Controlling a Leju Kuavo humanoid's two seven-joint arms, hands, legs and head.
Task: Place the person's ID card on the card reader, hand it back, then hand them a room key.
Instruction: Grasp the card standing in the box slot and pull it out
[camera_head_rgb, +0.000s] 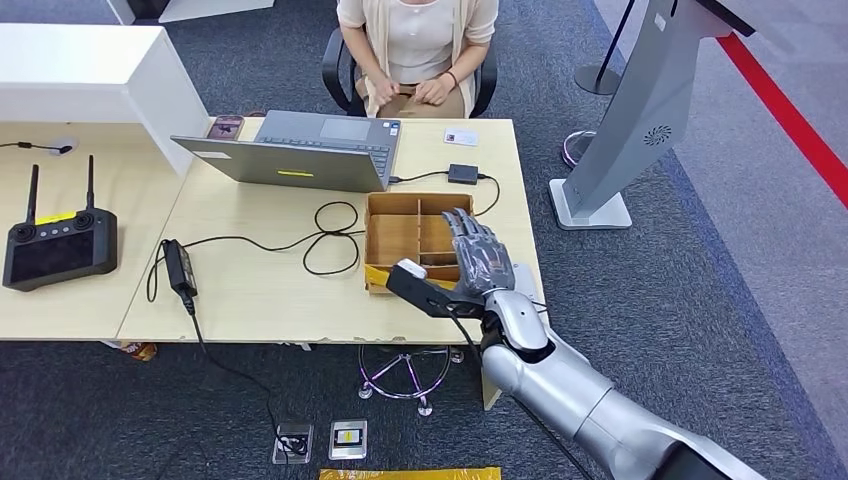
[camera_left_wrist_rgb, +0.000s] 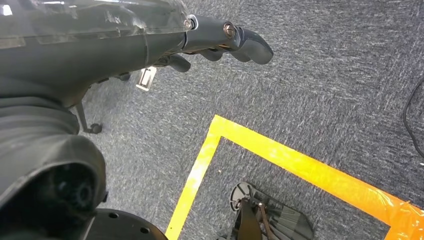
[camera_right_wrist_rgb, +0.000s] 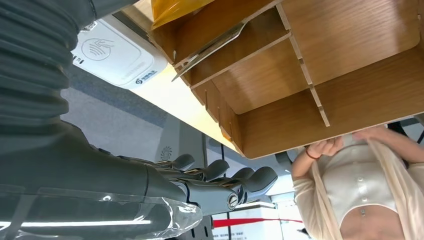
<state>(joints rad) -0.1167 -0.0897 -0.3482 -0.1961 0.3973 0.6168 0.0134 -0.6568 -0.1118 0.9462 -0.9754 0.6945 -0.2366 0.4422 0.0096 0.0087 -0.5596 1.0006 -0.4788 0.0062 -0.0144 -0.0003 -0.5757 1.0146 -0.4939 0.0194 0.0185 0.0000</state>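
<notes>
Desk under wooden divided box, thin card leaning in one compartment, white card reader just beside box and largely hidden behind empty right robot hand, fingers apart; left robot hand over carpet, fingers loosely curled, empty.

Office set up as a reception desk.

A pale wooden desk is stood on grey carpet, and a person is seated in an office chair across it. A laptop, a charger with looped cables, a white card reader and a compartmented wooden box are laid out on it. Yellow tape is stuck to the carpet.
</notes>
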